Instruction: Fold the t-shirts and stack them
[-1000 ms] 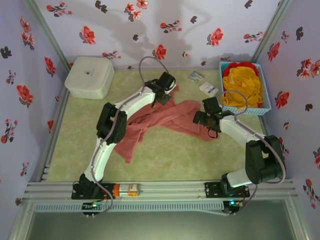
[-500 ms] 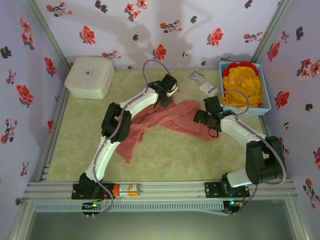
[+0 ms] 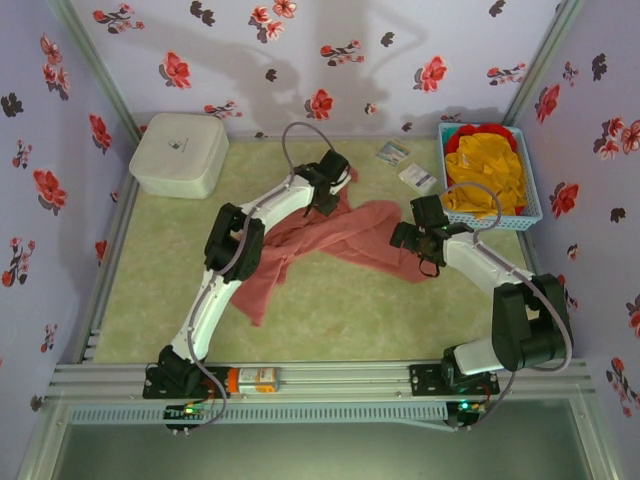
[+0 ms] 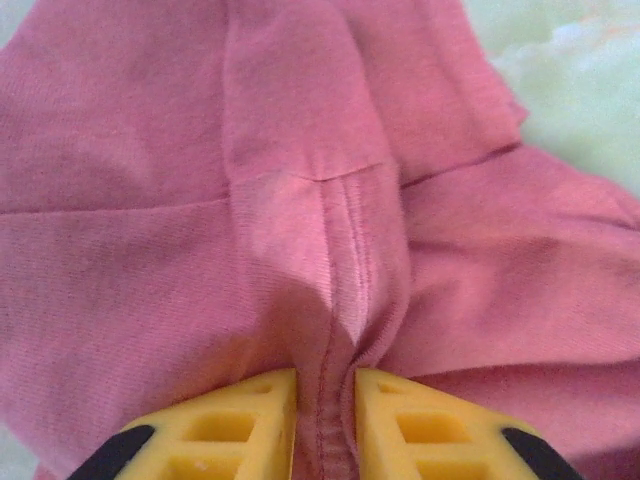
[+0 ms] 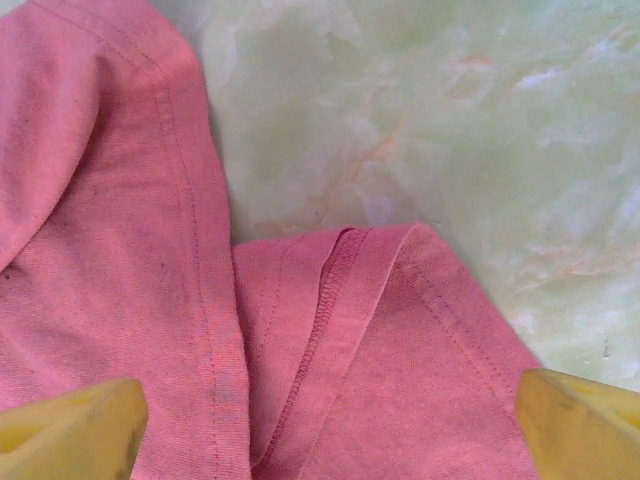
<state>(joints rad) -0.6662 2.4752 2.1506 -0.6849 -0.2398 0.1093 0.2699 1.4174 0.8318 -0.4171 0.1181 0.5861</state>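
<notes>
The salmon-pink t-shirt [image 3: 345, 238] lies rumpled in the middle of the table [image 3: 340, 320]. Its long axis runs from the lower left of the overhead frame up toward the right. The left claw [image 3: 328, 200] sits at the shirt's upper edge, near the top centre of the cloth. Its wrist view shows the yellow fingers [image 4: 250, 420] almost closed, with a stitched seam pinched between them.

The right claw [image 3: 428, 264] hangs over the shirt's right end, spread wide and holding nothing. In its own view a folded hem corner [image 5: 390, 300] lies just ahead of the gap between the tips.

So that end belongs to the right arm, which is plainly the nearer one. I'd say the coming move turns on it dropping onto that hem and closing, so both arms can draw the cloth out flat.

The mustard t-shirt [image 3: 485, 175] and red t-shirt [image 3: 492, 131] wait in the blue basket [image 3: 530, 210] at upper right, touching.
</notes>
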